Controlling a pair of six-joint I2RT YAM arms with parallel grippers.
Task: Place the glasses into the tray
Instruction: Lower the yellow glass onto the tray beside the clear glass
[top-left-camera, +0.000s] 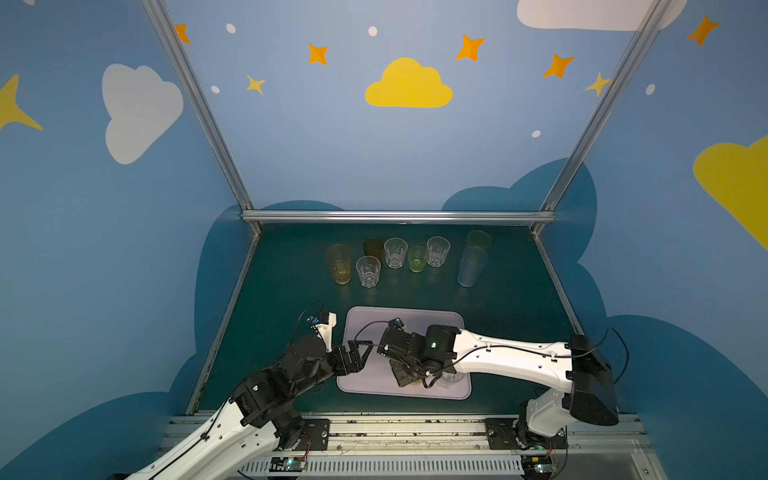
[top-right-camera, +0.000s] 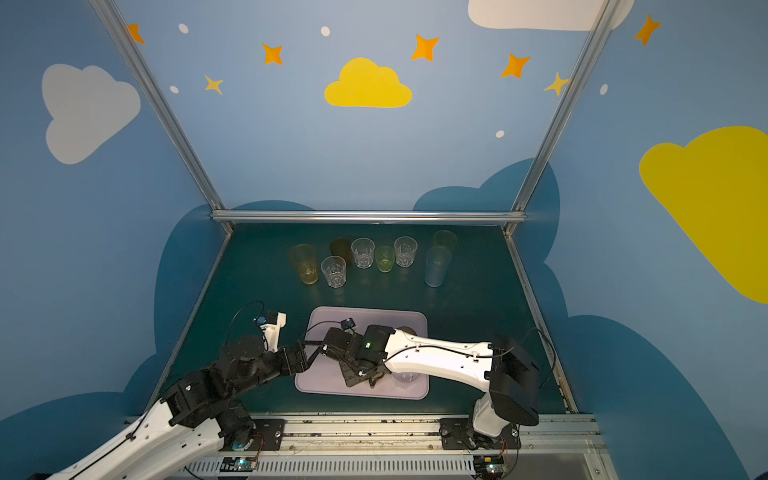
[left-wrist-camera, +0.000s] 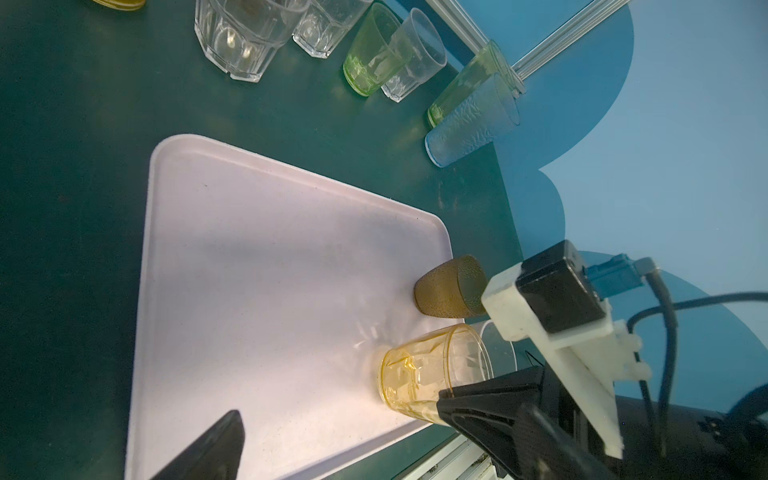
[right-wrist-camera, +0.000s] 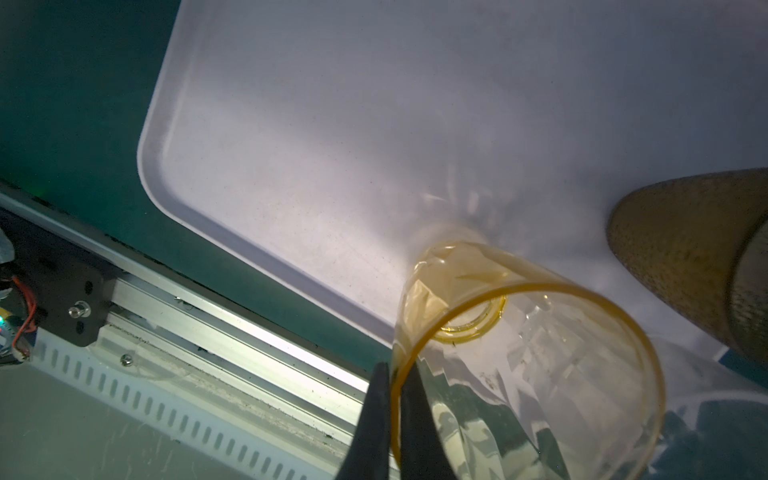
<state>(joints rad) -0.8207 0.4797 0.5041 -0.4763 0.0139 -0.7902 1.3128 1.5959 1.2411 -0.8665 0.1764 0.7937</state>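
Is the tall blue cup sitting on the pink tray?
No, the tall blue cup stands on the green table with the other cups, apart from the tray.

this is a robot test booth in a lab, not a home or a kitchen. the left arm (top-left-camera: 232, 428) and the right arm (top-left-camera: 511, 353) are bolted on a metal rail (top-left-camera: 415, 430) at the front edge of a dark green desk (top-left-camera: 282, 299). aluminium posts (top-left-camera: 193, 95) frame the space. the walls (top-left-camera: 332, 158) are blue panels with a yellow cloud (top-left-camera: 408, 85) and orange stars (top-left-camera: 318, 54), like a stage backdrop. below the rail there is a slotted cable duct (top-left-camera: 395, 466) and a small circuit board (top-left-camera: 286, 463) with a lit lamp.
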